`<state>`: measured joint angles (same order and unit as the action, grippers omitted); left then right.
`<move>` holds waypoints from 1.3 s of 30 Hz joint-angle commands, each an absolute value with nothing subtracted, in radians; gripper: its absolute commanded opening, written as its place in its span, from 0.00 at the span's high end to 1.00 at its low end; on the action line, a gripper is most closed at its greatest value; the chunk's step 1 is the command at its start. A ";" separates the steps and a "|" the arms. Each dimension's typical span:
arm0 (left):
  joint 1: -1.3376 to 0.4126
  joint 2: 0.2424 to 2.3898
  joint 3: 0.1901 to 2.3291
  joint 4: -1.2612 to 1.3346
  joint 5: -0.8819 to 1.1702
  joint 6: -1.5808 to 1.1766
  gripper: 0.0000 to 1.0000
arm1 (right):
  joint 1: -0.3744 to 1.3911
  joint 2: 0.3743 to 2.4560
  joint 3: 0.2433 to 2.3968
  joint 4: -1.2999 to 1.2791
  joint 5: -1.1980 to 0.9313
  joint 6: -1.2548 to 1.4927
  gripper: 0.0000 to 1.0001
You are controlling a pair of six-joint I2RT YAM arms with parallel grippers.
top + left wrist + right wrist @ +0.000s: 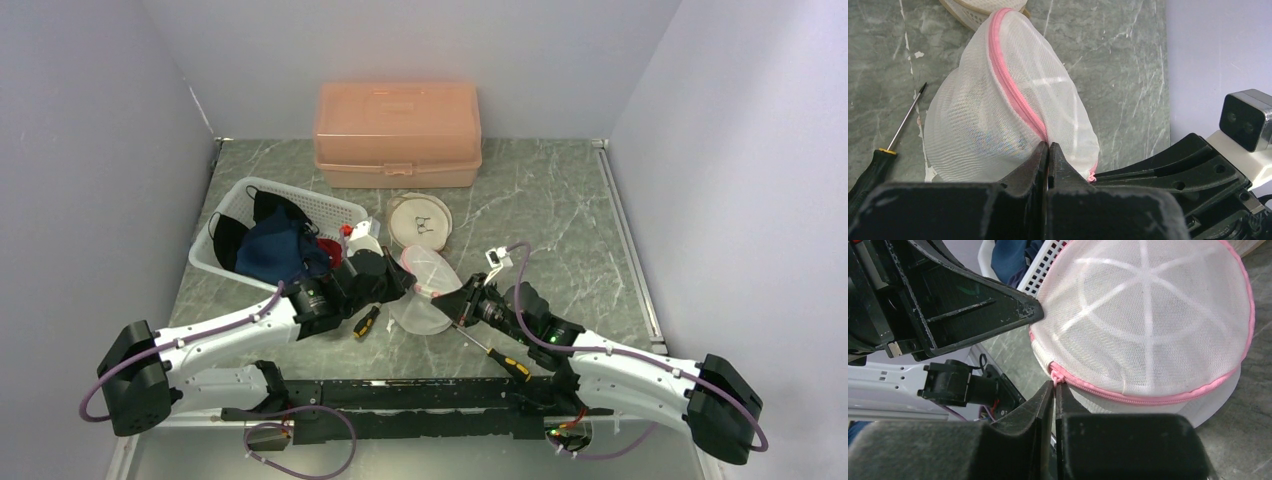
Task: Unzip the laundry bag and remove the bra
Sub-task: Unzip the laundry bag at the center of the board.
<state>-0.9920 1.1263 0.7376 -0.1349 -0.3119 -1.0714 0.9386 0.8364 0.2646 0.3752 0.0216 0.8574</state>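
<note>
At the middle of the grey marble desk [560, 200], between my two arms, sits the white mesh dome-shaped laundry bag [428, 292], its pink zip [1013, 95] closed. My left jaws are pressed fully together, pinching the mesh right at the zip seam. My right jaws have narrowed to a sliver around the small pink zip tab [1054, 382]. I can't make out the contents through the mesh. A long black-handled screwdriver [512, 365] lies near the bag.
</note>
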 commanded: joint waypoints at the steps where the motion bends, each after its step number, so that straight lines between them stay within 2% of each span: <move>1: -0.998 1.096 0.723 -0.116 -0.314 -1.088 0.97 | 0.942 0.811 0.248 0.381 0.046 0.853 0.93; 6: -0.998 1.089 0.714 -0.114 -0.314 -1.088 0.97 | 0.942 0.768 0.253 0.292 0.077 0.828 1.00; 22: -0.999 1.110 0.714 -0.063 -0.227 -1.030 0.97 | 0.942 0.725 0.282 -0.024 0.291 0.852 1.00; 31: -0.997 1.145 0.800 -0.087 -0.179 -0.880 0.97 | 0.989 0.659 0.353 0.016 0.269 0.688 1.00; 37: -0.967 1.163 0.910 -0.145 -0.196 -0.732 0.97 | 1.062 0.694 0.432 0.015 0.310 0.619 1.00; 38: -0.947 1.166 0.927 -0.157 -0.181 -0.724 0.95 | 1.072 0.706 0.438 0.020 0.320 0.616 1.00; 39: -0.922 1.171 0.944 -0.174 -0.155 -0.722 0.86 | 1.082 0.717 0.440 0.028 0.330 0.617 1.00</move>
